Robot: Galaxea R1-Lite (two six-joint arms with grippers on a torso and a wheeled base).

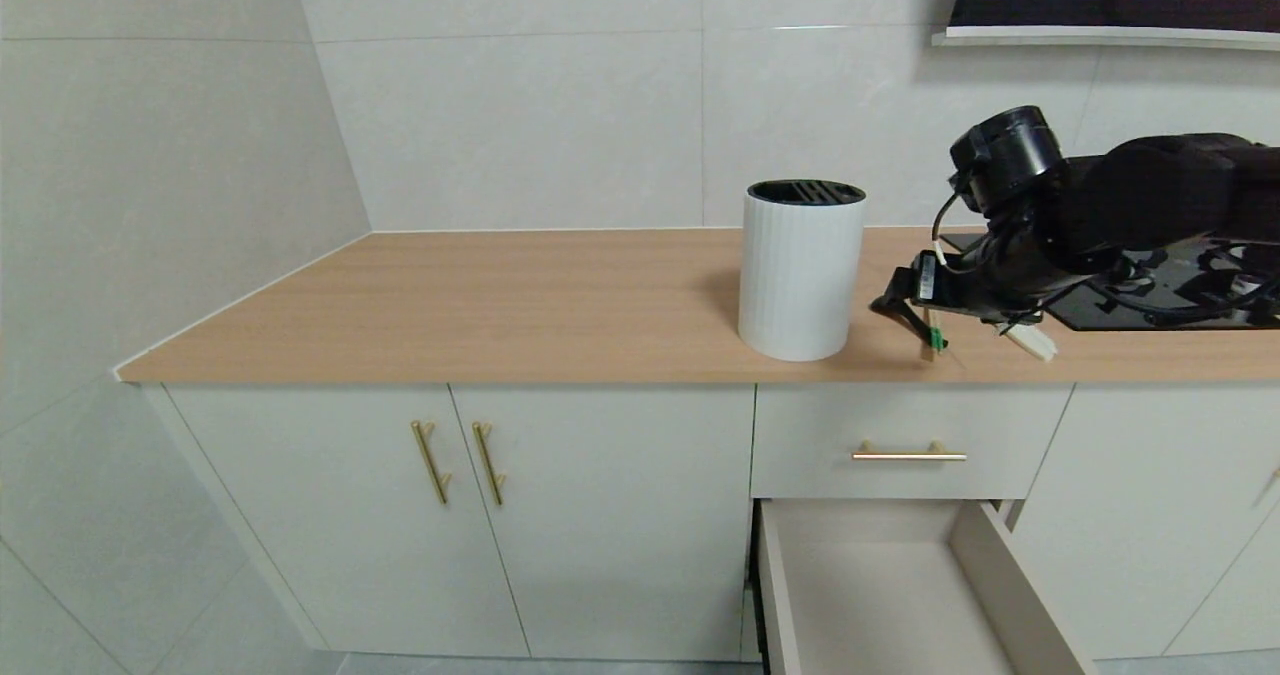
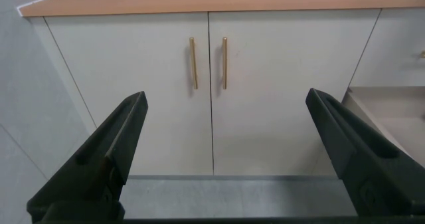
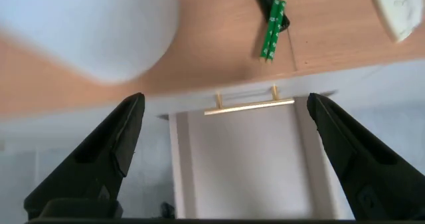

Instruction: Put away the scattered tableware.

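Chopsticks [image 1: 937, 339] on wooden countertop [image 1: 500, 295], tiled wall [image 1: 520, 105]

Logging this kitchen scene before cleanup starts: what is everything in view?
Counter: one, wood, above the cabinets.
Holder: one, white with black slotted top, upright on counter.
Chopsticks: seemingly a pair, wood with green ends, on counter right of holder.
Spoon-like piece: one, white, beside chopsticks.
Cooktop: one, black, counter's right end.
Cabinet doors: four, cream, gold handles.
Drawers: two, cream; upper shut, lower open.
Left gripper: open, facing cabinet doors.
Right gripper: open, by chopsticks.
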